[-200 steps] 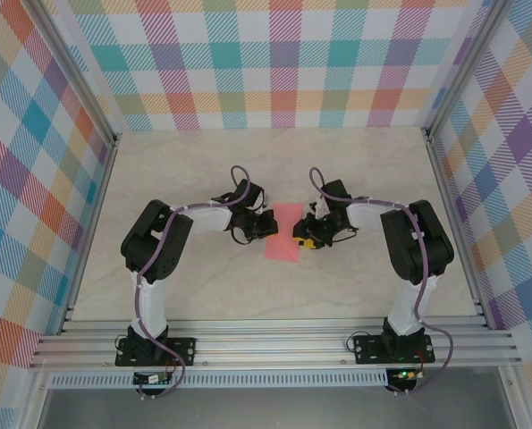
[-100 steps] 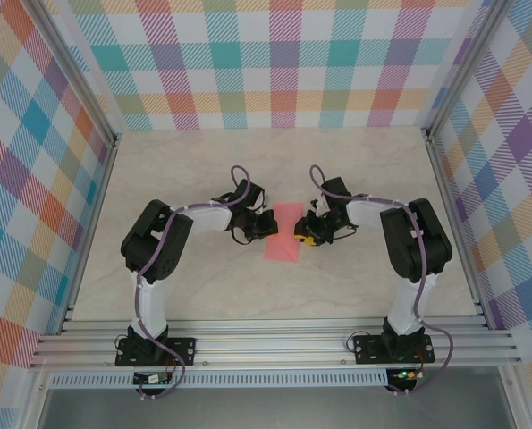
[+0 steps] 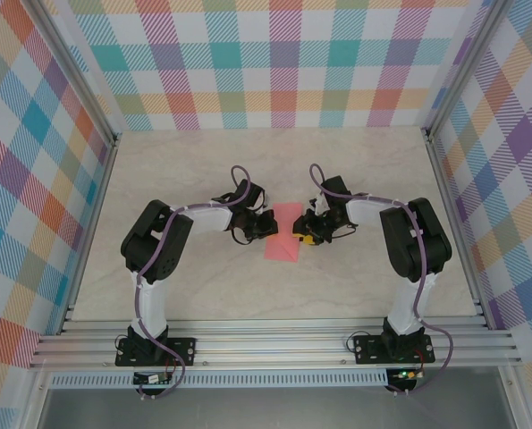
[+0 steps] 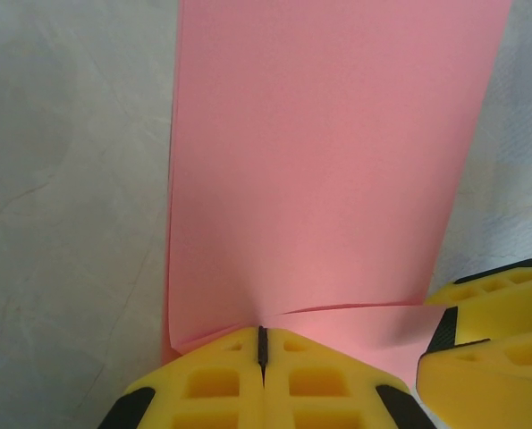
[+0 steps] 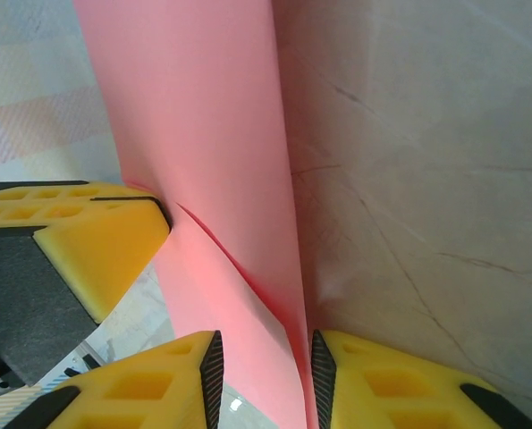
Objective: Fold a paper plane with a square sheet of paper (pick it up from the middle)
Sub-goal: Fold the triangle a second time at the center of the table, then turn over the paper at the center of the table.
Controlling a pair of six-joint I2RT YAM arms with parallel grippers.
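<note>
The salmon-pink square sheet of paper [image 3: 283, 234] lies on the table between both arms, doubled over into a tall rectangle. My left gripper [image 3: 267, 225] is at its left edge. In the left wrist view the yellow jaws of the left gripper [image 4: 262, 332] are shut on the sheet of paper [image 4: 337, 161], which puckers at their tip. My right gripper [image 3: 300, 235] is at the sheet's right edge. In the right wrist view the right gripper [image 5: 264, 357] stands open, with the layered paper [image 5: 203, 134] running loosely between its fingers [image 5: 364, 375].
The pale marble-patterned table [image 3: 203, 170] is walled by checked panels at the back and both sides. An aluminium rail [image 3: 274, 344] at the near edge carries the arm bases. The two grippers sit close together, roughly one paper width apart.
</note>
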